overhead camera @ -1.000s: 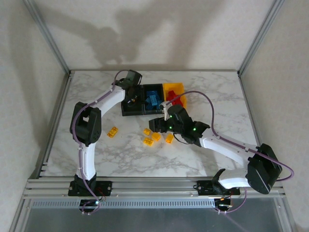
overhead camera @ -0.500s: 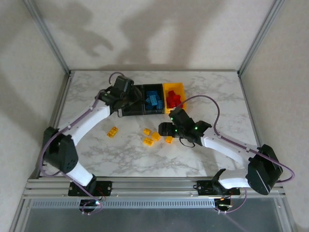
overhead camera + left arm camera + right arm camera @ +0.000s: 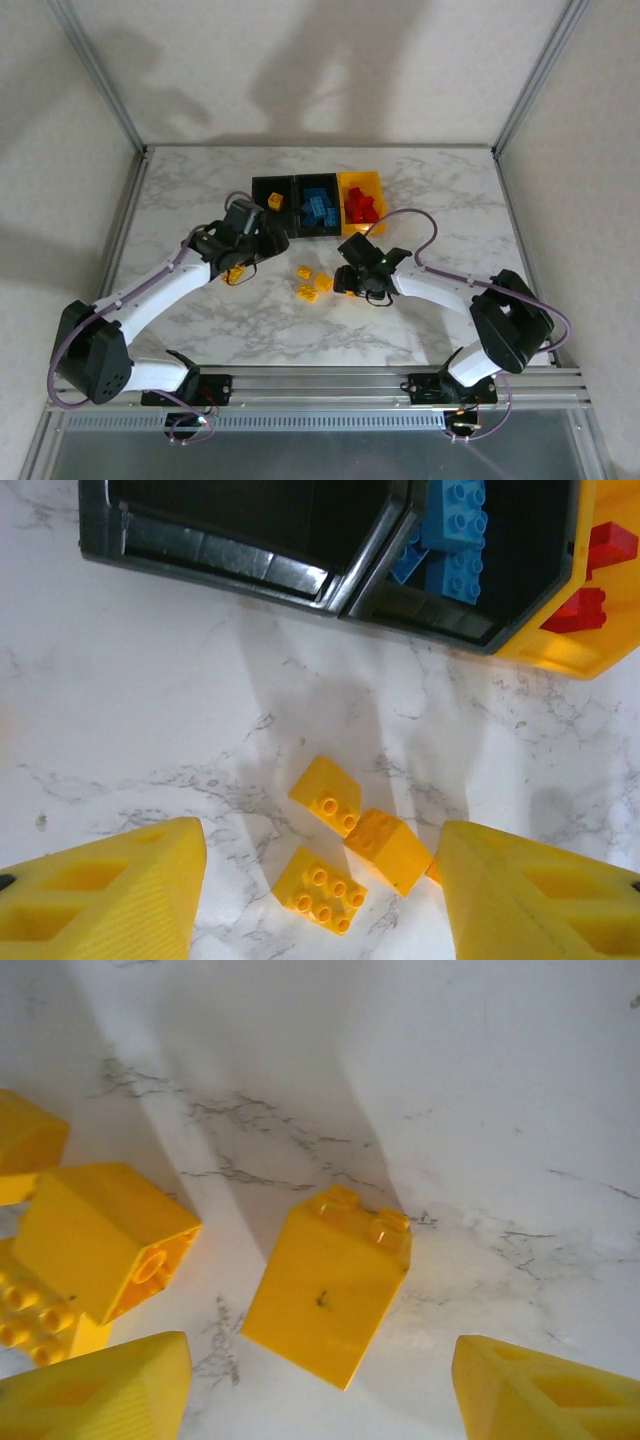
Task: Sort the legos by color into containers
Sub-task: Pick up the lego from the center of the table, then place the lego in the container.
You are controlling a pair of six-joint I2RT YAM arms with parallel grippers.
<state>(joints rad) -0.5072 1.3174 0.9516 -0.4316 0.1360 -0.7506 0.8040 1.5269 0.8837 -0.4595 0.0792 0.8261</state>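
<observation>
From where I stand, the right gripper (image 3: 320, 1345) hangs with its jaws apart on either side of one yellow brick (image 3: 328, 1285). That brick lies on the marble table (image 3: 500, 1110) and touches neither finger. There is bare marble to its right, and other yellow bricks (image 3: 100, 1235) crowd its left.

The left gripper (image 3: 322, 832) is spread wide and holds nothing. It sits near three loose yellow bricks (image 3: 385, 848), with free marble beyond them.

Past that, the bins stand edge to edge:
- The left black bin (image 3: 230, 565) holds a lone yellow brick (image 3: 276, 200).
- The middle black bin (image 3: 440, 620) holds blue bricks (image 3: 455, 540).
- The yellow bin (image 3: 570, 645) holds red bricks (image 3: 590, 605).
</observation>
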